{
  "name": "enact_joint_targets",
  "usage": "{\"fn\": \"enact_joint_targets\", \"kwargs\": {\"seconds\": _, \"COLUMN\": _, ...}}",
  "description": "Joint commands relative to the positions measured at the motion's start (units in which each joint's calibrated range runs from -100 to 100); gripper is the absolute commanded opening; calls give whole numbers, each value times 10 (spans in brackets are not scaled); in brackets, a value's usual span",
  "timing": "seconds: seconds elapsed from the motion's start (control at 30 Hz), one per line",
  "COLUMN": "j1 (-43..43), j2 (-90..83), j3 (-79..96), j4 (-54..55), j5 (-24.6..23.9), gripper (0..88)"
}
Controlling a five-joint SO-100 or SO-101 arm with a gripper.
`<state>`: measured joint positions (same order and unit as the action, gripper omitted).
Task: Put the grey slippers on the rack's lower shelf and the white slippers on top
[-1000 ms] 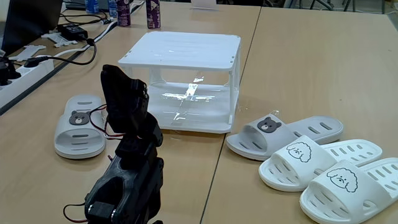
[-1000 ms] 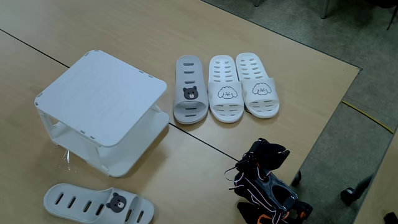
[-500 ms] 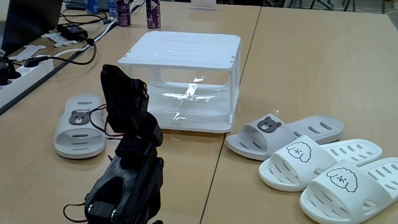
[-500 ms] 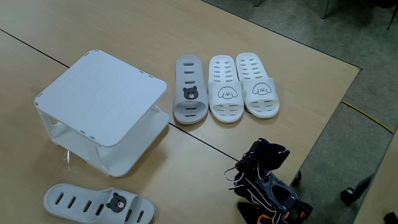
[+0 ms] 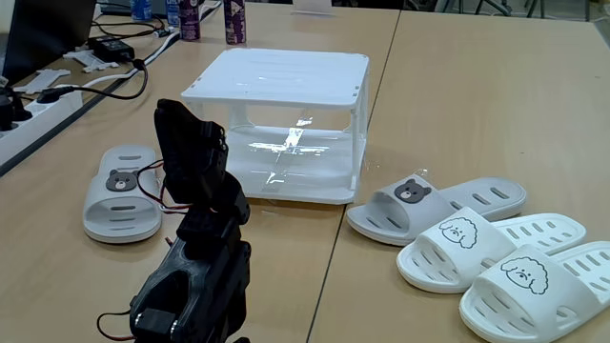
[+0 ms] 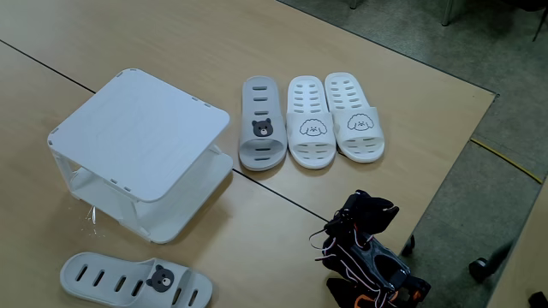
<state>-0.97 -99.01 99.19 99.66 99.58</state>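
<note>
Wooden counter holds all four slippers outside the rack; nothing is placed yet, the folded arm's fingers unreadable, and a grey slipper at left awaits reaching.

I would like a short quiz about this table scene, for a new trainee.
1. True or false: a slipper already lies on the rack.
2. How many white slippers lie on the table?
3. Beside the white slippers lies: A) a grey slipper, B) a bottle.

Key: 1 false; 2 two; 3 A. The other grey slipper lies apart, on the rack's left side, nearer the folded arm.
</note>
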Motion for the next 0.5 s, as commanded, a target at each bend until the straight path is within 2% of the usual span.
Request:
{"fn": "enact_joint_targets", "kwargs": {"seconds": 0.0, "j1": -9, "j2": 2, "j3": 6, "j4": -3, "j5": 4, "gripper": 6}}
{"fn": "enact_joint_targets", "kwargs": {"seconds": 0.13, "j1": -6, "j2": 116, "j3": 2, "j4": -5, "j5": 4, "gripper": 6}}
{"fn": "enact_joint_targets", "kwargs": {"seconds": 0.33, "j1": -9, "j2": 337, "j3": -117, "j4": -5, "j5": 4, "gripper": 6}}
{"fn": "enact_joint_targets", "kwargs": {"seconds": 0.47, "j1": -8, "j2": 454, "j3": -69, "j4": -7, "j5": 4, "gripper": 6}}
